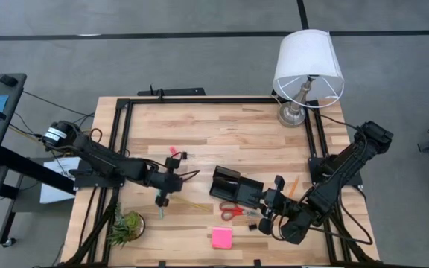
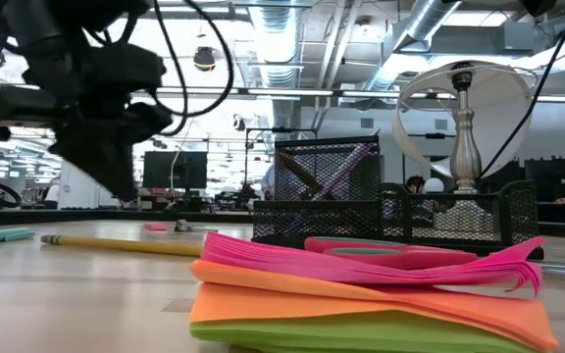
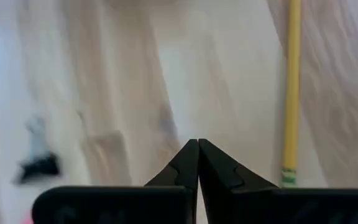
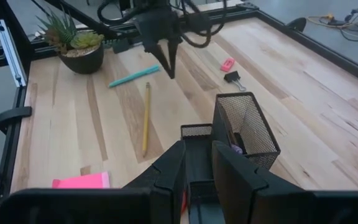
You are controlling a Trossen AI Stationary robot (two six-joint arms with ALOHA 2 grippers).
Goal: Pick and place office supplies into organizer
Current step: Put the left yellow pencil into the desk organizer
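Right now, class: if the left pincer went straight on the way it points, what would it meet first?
Probably the bare wooden table: the shut left pincer points down at it, with the yellow pencil off to one side.
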